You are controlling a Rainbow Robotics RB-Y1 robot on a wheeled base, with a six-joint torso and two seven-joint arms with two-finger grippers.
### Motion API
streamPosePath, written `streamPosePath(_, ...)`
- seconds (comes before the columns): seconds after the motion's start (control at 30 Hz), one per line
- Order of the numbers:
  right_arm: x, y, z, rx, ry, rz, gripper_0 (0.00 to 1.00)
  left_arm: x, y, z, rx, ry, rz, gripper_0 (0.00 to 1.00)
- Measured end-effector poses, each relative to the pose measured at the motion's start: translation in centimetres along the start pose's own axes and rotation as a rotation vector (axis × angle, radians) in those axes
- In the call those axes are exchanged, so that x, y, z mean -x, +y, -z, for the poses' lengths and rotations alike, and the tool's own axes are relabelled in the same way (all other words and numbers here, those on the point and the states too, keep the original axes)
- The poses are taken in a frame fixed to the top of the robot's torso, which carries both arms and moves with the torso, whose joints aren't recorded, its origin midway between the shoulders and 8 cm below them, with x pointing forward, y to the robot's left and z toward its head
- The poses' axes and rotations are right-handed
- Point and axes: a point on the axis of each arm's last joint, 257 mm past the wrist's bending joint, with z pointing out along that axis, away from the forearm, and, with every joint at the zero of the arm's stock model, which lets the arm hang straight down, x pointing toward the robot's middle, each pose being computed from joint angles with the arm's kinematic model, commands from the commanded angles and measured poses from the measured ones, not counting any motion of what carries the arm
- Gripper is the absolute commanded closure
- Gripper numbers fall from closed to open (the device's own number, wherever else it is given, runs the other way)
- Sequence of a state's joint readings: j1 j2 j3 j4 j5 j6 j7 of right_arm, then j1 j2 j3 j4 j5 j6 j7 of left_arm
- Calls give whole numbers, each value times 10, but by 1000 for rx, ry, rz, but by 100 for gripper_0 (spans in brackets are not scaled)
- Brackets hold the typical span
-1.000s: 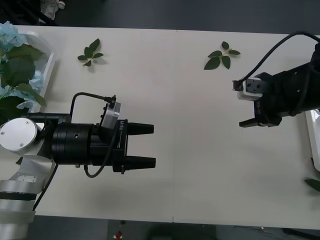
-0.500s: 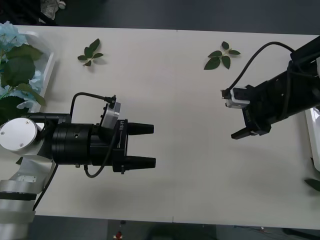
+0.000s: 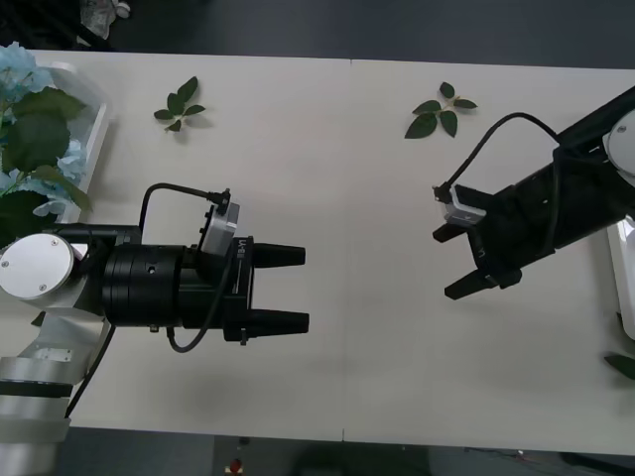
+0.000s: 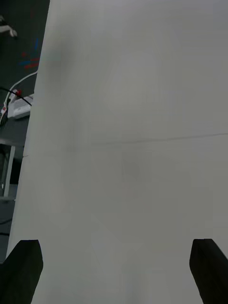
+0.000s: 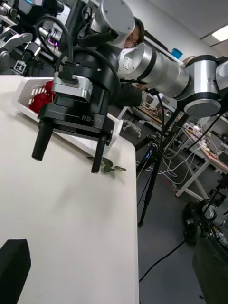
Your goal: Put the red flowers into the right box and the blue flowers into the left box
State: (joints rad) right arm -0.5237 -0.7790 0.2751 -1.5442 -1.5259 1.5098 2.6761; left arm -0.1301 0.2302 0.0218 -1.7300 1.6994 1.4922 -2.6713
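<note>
The blue flowers [image 3: 22, 119] lie in the left box [image 3: 100, 127] at the table's far left edge, pale blue heads among broad green leaves. The right box [image 3: 624, 270] shows as a white rim at the right edge; the left wrist view shows it as a slotted white tray [image 5: 26, 88] with red flowers [image 5: 42, 98] inside. My left gripper [image 3: 304, 288] stands open over bare table at front left. Out over the table right of centre, my right gripper [image 3: 443, 264] is open and empty, its fingers pointing left; the left wrist view also catches that right gripper [image 5: 67, 159].
Two loose green leaf sprigs lie near the table's far edge, one at left [image 3: 179, 104] and one at right [image 3: 440, 111]. Another leaf [image 3: 622, 365] lies at the front right beside the right box. Bare tabletop [image 4: 133, 142] stretches between the two grippers.
My right gripper has swung away from the right box toward the table's middle and a little nearer the front, with its fingers now pointing left. The left arm has not moved.
</note>
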Motion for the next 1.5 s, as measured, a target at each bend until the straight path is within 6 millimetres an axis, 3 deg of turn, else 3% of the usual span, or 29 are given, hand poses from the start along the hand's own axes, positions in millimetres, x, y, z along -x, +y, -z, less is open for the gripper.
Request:
streamPosePath(0.33, 27, -16, -2, 13, -226, -152, 9, 0, 0, 0, 0, 0, 0, 0)
streamPosePath(0.6, 38, -10, 10, 43, -269, -142, 9, 0, 0, 0, 0, 0, 0, 0)
streamPosePath(1.5, 36, -3, 10, 70, -259, -138, 9, 0, 0, 0, 0, 0, 0, 0)
